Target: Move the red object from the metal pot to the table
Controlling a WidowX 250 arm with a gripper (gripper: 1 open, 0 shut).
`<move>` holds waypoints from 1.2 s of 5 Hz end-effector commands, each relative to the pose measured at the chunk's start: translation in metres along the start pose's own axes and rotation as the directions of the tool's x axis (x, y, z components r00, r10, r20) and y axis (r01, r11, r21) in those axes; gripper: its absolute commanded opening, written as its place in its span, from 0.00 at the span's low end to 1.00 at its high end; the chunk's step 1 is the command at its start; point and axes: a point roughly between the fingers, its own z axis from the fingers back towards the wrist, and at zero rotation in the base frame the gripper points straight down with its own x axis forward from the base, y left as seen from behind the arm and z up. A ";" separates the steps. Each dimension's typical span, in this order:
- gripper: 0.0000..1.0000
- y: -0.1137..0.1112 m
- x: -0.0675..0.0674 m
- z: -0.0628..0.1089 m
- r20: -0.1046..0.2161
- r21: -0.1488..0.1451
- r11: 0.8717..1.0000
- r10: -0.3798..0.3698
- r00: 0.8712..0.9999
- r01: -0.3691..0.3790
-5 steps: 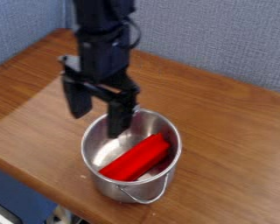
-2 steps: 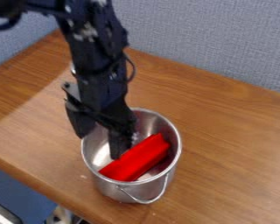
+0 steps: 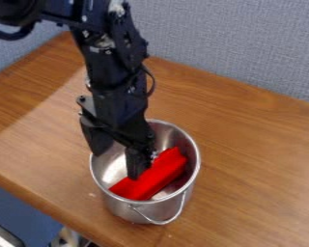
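Red block [image 3: 154, 178] lying in pot [image 3: 178, 206] near table's [image 3: 247, 125] front edge. Claw [image 3: 116, 151] spread wide, one finger inside rim, gripping nothing.

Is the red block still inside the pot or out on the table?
Inside. The red block lies slanted on the floor of the metal pot, enclosed by its rim, with the open gripper above it.

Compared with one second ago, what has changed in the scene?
The pincer came down, jaws open, so that one finger now reaches inside the metal pot beside the red object. Nothing was taken hold of. The pot and the red object stayed where they were on the table.
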 end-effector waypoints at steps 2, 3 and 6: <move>1.00 0.006 0.019 0.009 0.055 -0.005 1.000 0.014 0.998 -0.014; 1.00 0.006 0.021 0.009 0.061 -0.007 1.000 0.010 0.998 -0.009; 1.00 0.004 0.024 0.012 0.077 -0.014 1.000 -0.001 0.997 0.002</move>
